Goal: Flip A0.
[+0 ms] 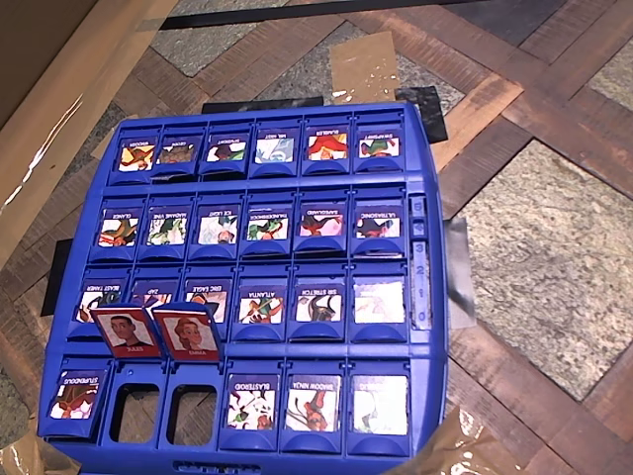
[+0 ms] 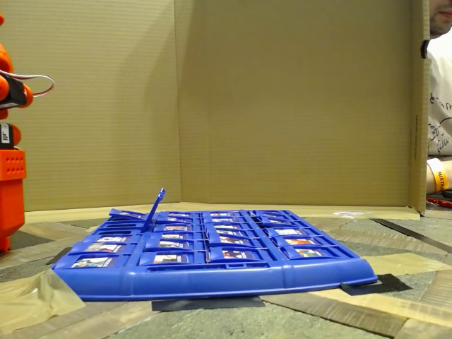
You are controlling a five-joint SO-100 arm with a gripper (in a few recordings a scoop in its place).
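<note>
1. On the wood-patterned table (image 1: pixel 554 237) lies a blue plastic game board (image 1: pixel 267 287) with four rows of small hinged tiles.
2. In the overhead view, the blue-framed cartoon hero tile labelled "STUPENDOUS" (image 1: pixel 75 394) lies flat at the left end of the nearest row.
3. Just beside it, two red-framed portrait tiles (image 1: pixel 158 332) stand upright above empty slots.
4. Other readable labels include "BLASTEROID" (image 1: pixel 251 401) and "ICE LIGHT" (image 1: pixel 218 226).
5. In the fixed view, the orange robot arm (image 2: pixel 10 162) stands at the left edge, well apart from the board; whether its gripper is released or clenched, I cannot tell.
</note>
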